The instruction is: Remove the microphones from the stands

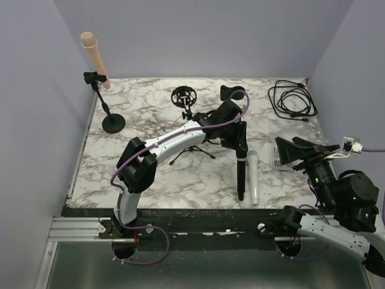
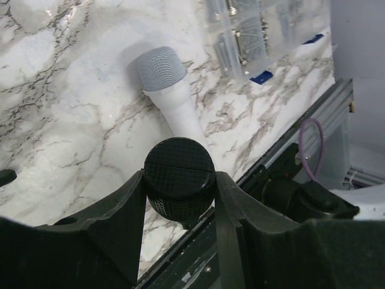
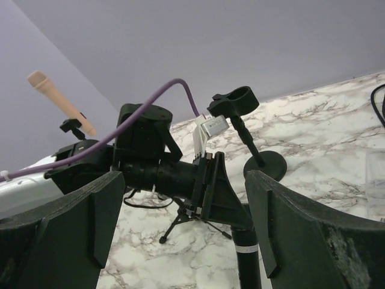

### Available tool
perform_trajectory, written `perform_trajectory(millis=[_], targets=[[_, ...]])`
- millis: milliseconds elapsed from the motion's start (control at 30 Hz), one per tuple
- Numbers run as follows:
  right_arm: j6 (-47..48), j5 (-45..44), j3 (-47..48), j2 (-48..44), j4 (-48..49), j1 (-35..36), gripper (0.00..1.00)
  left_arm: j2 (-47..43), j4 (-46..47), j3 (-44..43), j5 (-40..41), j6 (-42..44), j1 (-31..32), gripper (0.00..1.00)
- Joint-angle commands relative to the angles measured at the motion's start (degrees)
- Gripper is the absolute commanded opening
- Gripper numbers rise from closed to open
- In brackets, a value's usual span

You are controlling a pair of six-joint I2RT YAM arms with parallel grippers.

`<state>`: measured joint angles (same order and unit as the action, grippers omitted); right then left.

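The left claw (image 2: 180, 177) was clamped on the black microphone (image 1: 240, 177) near its mesh head, with the body pointing down toward the near edge of the counter (image 1: 174, 180). The microphone looked free of any holder. The empty stand (image 1: 233, 93) stood behind the claw, apart from it. Whether the tail of the microphone touched the counter could not be told from these views. The right claw (image 1: 284, 152) hung off to the right with its fingers spread wide, holding nothing.

The main risk was the grip itself. The fingers pinched a rounded part at one end, so the long body could swing or slide out if the arm moved quickly, and a drop would land it on the hard marble.

The white microphone (image 1: 253, 177) lay on the counter just beside the black one. Lowering the black one while shifting it sideways could set it on that white barrel, and both could then roll toward the near edge. A clear box (image 2: 252, 30) of small parts sat beyond the white microphone, where a wide sweep to the right could strike it.

Pulling back toward the far left could bring the arm near the tan microphone (image 1: 94, 57), which was perched in its own round-based stand (image 1: 112, 122) and looked easy to tip.
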<state>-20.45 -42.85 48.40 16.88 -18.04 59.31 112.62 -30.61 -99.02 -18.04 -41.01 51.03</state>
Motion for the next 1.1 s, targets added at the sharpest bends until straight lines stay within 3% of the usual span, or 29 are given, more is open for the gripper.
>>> perform_trajectory(millis=[0, 267, 867, 1067], targets=[[1.2, -2.2, -0.1, -1.9, -2.1, 0.2, 0.89, 2.8, 1.4, -2.7, 5.1, -2.6, 0.2, 0.00], [0.9, -2.9, 0.3, -2.5, -3.6, 0.3, 0.89, 8.7, 1.1, -5.1, 7.3, -3.4, 0.1, 0.00], [-0.7, -2.2, -0.2, -0.9, -3.9, 0.2, 0.89, 12.9, 2.5, -2.5, 15.6, -9.4, -0.5, 0.00], [-0.7, -2.2, -0.5, -0.7, -3.5, 0.2, 0.89, 14.1, 2.9, -2.9, 15.2, -10.9, -0.4, 0.09]])
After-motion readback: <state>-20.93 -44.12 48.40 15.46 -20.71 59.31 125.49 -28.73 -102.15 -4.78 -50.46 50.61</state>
